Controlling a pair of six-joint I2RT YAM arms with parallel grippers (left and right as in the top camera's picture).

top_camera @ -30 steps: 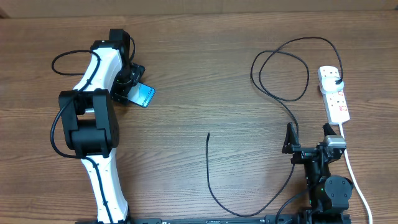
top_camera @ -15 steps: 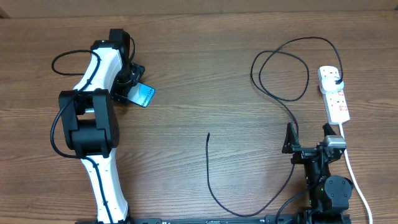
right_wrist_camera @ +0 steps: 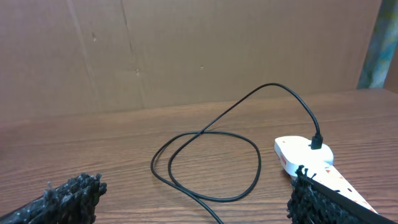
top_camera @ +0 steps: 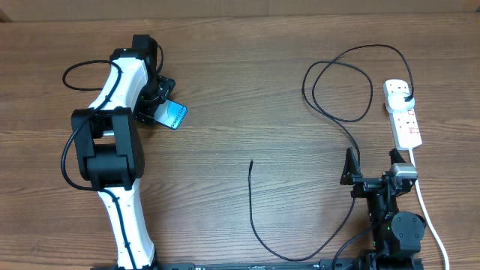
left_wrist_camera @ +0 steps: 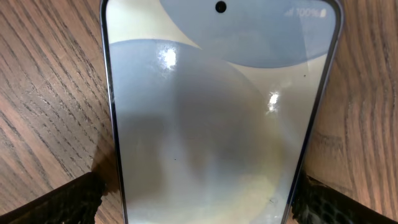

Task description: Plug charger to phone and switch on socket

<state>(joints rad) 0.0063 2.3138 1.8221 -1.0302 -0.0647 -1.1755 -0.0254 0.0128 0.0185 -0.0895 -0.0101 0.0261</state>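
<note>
one slim phone with pale glossy screen and dark edge.

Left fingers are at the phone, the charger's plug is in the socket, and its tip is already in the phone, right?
No. The overhead view shows the tip of the charger lying loose on the table, well apart from the phone. The plug is in the socket, and the left fingers flank the phone.

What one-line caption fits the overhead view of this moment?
Left gripper straddles the lit phone; the charger lies with its free tip mid-table, plug in the socket.
</note>
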